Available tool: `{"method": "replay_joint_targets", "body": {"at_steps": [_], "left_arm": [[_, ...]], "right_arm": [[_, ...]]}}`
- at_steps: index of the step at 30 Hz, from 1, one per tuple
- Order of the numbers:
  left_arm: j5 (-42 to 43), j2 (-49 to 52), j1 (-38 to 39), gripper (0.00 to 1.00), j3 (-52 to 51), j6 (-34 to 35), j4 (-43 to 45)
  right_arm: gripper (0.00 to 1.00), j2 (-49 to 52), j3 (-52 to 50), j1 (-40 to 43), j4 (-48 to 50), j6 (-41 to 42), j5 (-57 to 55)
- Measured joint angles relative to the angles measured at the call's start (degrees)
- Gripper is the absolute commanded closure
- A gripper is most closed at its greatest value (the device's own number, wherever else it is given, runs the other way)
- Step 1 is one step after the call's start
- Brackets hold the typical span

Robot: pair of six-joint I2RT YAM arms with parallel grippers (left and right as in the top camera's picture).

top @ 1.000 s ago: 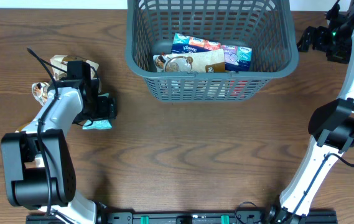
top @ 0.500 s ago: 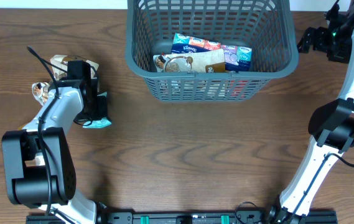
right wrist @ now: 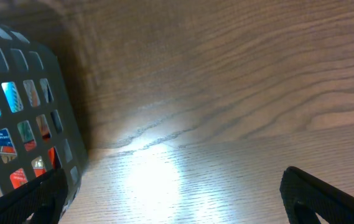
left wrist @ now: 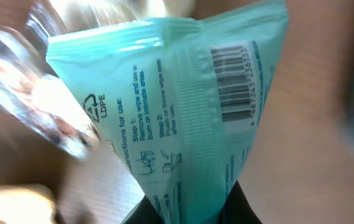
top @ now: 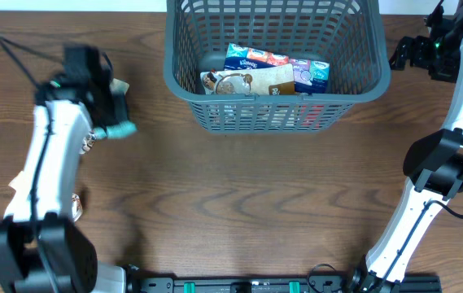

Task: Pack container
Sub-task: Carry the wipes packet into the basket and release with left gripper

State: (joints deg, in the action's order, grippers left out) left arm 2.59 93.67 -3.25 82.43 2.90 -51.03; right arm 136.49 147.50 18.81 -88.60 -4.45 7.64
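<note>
Half a second ago the left gripper (top: 109, 116) sat low on the table (top: 239, 187), at the left of the frame, on the teal packet (top: 122, 129). Now the arm has swung up and straightened. The gripper stands higher in the upper left, blurred by motion, with the packet hanging from it towards the container (top: 273, 104). The arm now covers most of the snack pile that showed there before.

The left wrist view shows what the overhead does not. The packet fills the frame, barcode and LDPE mark readable, and its lower edge is pinched between the dark fingers at the bottom. A clear wrapper (left wrist: 33, 93) blurs past on the left.

The container stands at the top centre of the table as before, holding a tissue pack (top: 255, 59), a brown packet (top: 251, 81) and a blue pack (top: 311, 73).

The right gripper (top: 397, 54) has not moved from just beside the container's right rim, in the upper right. Its wrist view shows the fingertips (right wrist: 316, 202) spread wide apart in the bottom corners with only bare wood between them, and the lattice wall at the left edge.
</note>
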Motion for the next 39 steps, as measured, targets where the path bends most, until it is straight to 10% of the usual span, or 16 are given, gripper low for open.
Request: {"method": "replay_joint_targets", "body": {"at_steps": [12,28,39], "left_arm": [[2.62,-0.50,10.25,0.94,36.59,-6.75,-5.44],[8.90,7.89,28.79,0.94,37.70,-51.63,-1.49],[12.50,23.08,28.76,0.94,37.68,-61.02,-0.09]], "right_arm": [[0.01,0.00,0.00,0.00,-0.04,-0.02,0.00],[0.01,0.00,0.00,0.00,-0.57,-1.03,0.00],[0.01,0.00,0.00,0.00,-0.81,-1.20,0.00]]}}
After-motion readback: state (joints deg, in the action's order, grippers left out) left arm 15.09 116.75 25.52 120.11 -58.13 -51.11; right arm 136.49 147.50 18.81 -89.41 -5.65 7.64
